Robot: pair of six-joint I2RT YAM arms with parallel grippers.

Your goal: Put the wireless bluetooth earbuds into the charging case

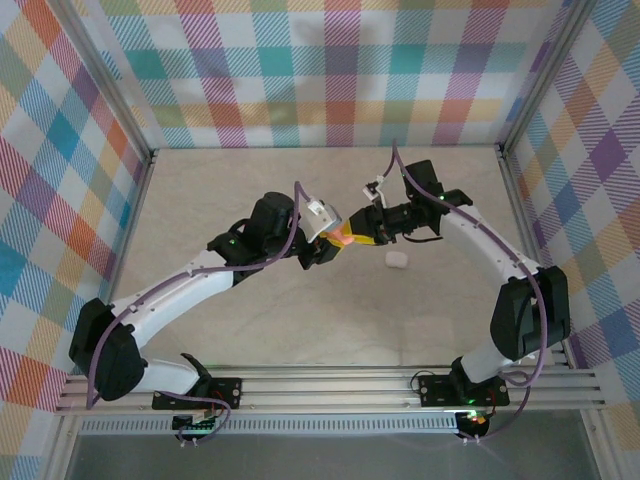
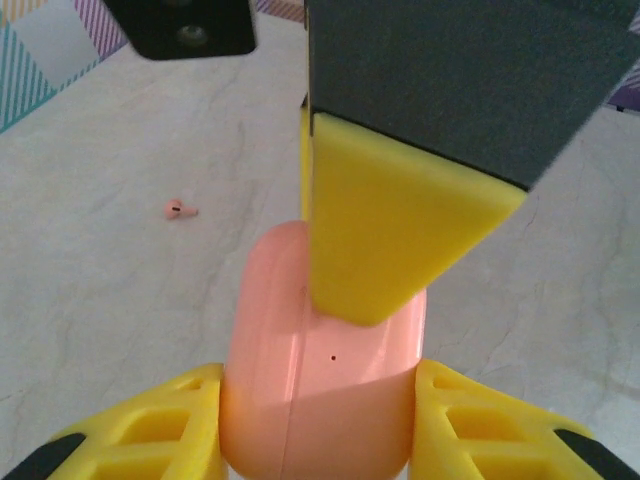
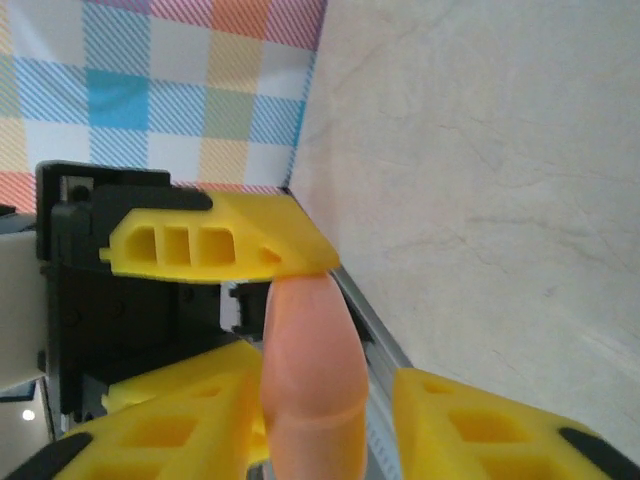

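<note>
A salmon-pink charging case [image 1: 343, 238] is held above the middle of the table between both grippers. My left gripper [image 2: 318, 375] is shut on it, with a yellow finger on either side of the case [image 2: 330, 390]. My right gripper [image 3: 320, 375] straddles the case [image 3: 312, 370] edge-on. One of its fingers touches the case and a narrow gap shows at the other. One right finger [image 2: 390, 230] lies over the case's top face. A tiny pink earbud [image 2: 180, 210] lies alone on the table beyond.
A white pebble-like case [image 1: 396, 260] lies on the table just right of the grippers. Plaid walls with metal rails [image 1: 130, 150] close in the left, back and right sides. The beige tabletop [image 1: 330, 320] stretches open in front of the grippers.
</note>
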